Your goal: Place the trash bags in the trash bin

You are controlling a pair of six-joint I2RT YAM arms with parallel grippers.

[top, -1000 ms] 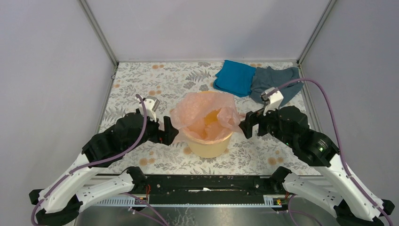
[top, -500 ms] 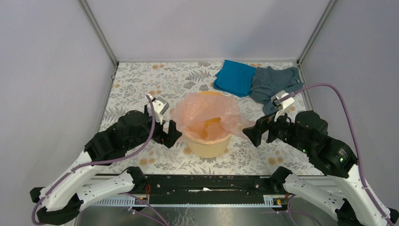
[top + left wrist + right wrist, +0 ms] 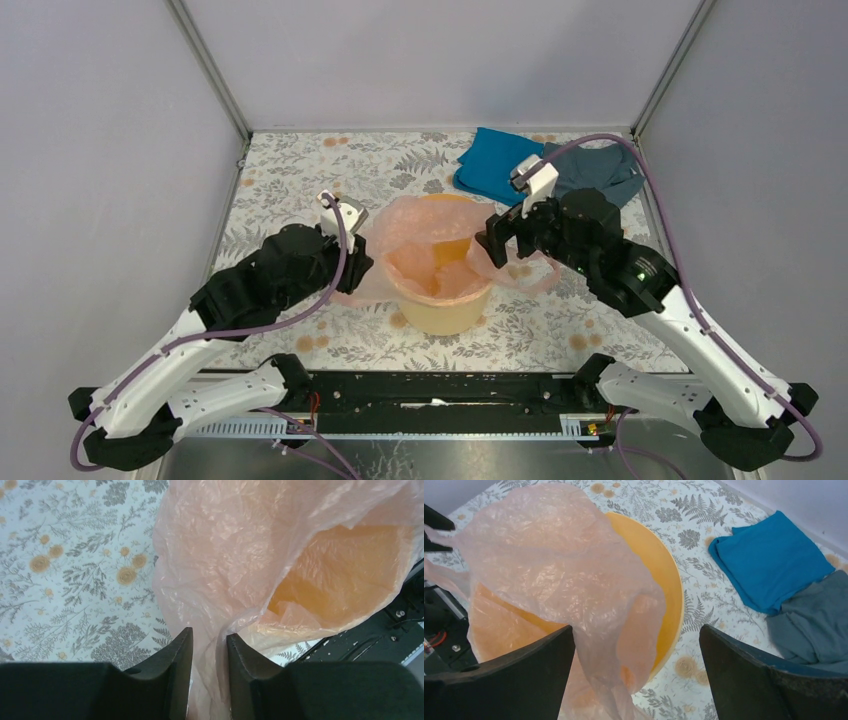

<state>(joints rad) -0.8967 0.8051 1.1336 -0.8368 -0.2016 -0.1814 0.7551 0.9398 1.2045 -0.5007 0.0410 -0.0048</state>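
Observation:
The trash bin (image 3: 445, 315) is a yellow-orange bucket at the table's middle. The trash bag (image 3: 430, 235), thin pale-pink film, drapes over its mouth and spills down both sides. My left gripper (image 3: 358, 268) sits at the bin's left side. In the left wrist view its jaws (image 3: 210, 637) have closed to a narrow slot filled by a hanging fold of the bag (image 3: 225, 545). My right gripper (image 3: 500, 245) hovers at the bin's right rim. It is wide open (image 3: 635, 628), with a loose flap of bag (image 3: 549, 555) hanging between its fingers, above the bin's rim (image 3: 669, 575).
A blue cloth (image 3: 498, 165) and a grey-blue cloth (image 3: 600, 170) lie at the back right, just behind my right arm. The floral tabletop (image 3: 300, 170) is walled on three sides, with metal posts at the back corners.
My left gripper moved in to the bin's left side and closed from wide open onto the bag's edge. My right arm swung back and left to the bin's right rim, staying open.

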